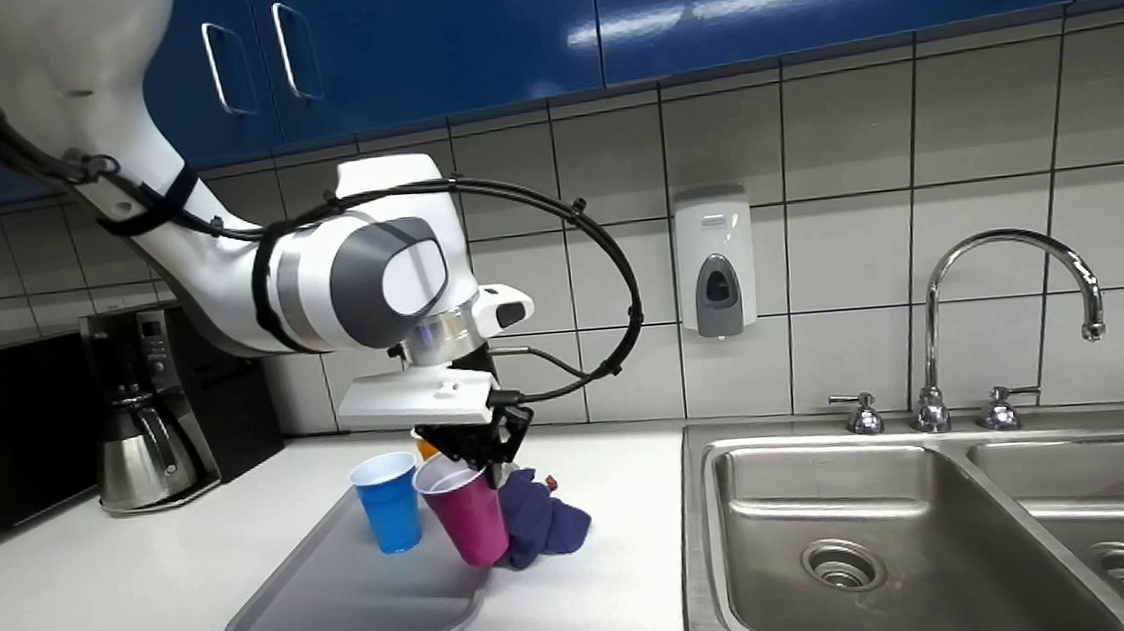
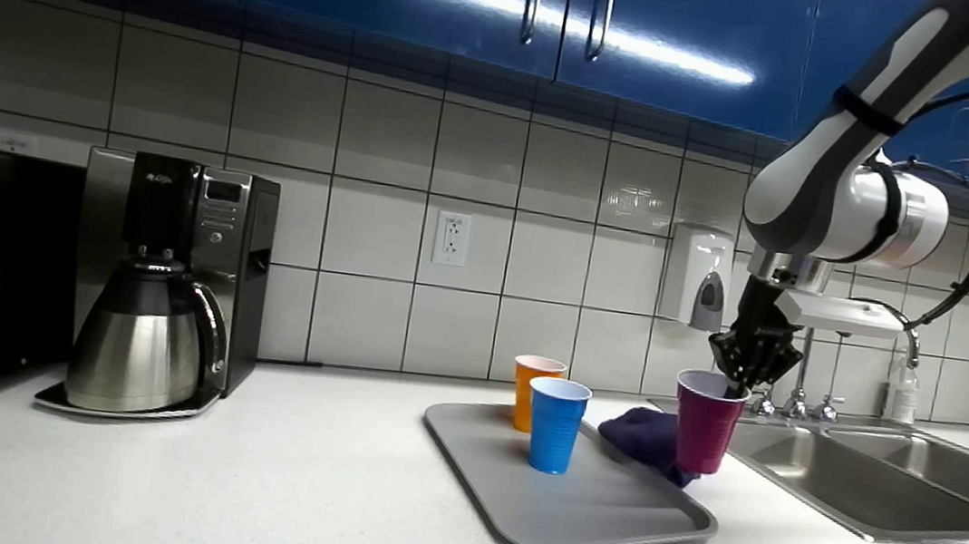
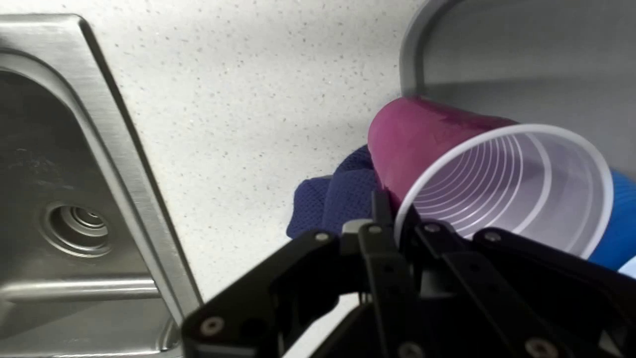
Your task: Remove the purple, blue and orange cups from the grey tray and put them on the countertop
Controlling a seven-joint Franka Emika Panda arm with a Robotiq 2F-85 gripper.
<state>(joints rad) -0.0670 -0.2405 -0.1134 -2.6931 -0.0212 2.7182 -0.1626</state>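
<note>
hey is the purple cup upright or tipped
Tipped: the purple cup slants in an exterior view; in the wrist view, the gripper pinches its rim.

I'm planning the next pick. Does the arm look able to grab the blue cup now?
Probably not: the gripper holds the purple cup by its rim. With that set down, the blue cup, upright and uncovered, looks reachable.

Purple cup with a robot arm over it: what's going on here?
A robot's gripper is shut on the wall of the purple cup, holding it tilted at the edge of the grey tray; whether it touches the tray or the nearby cloth is unclear. The blue cup and orange cup stand upright on the tray. The job looks like moving all three to the countertop; none is set down there yet.
</note>
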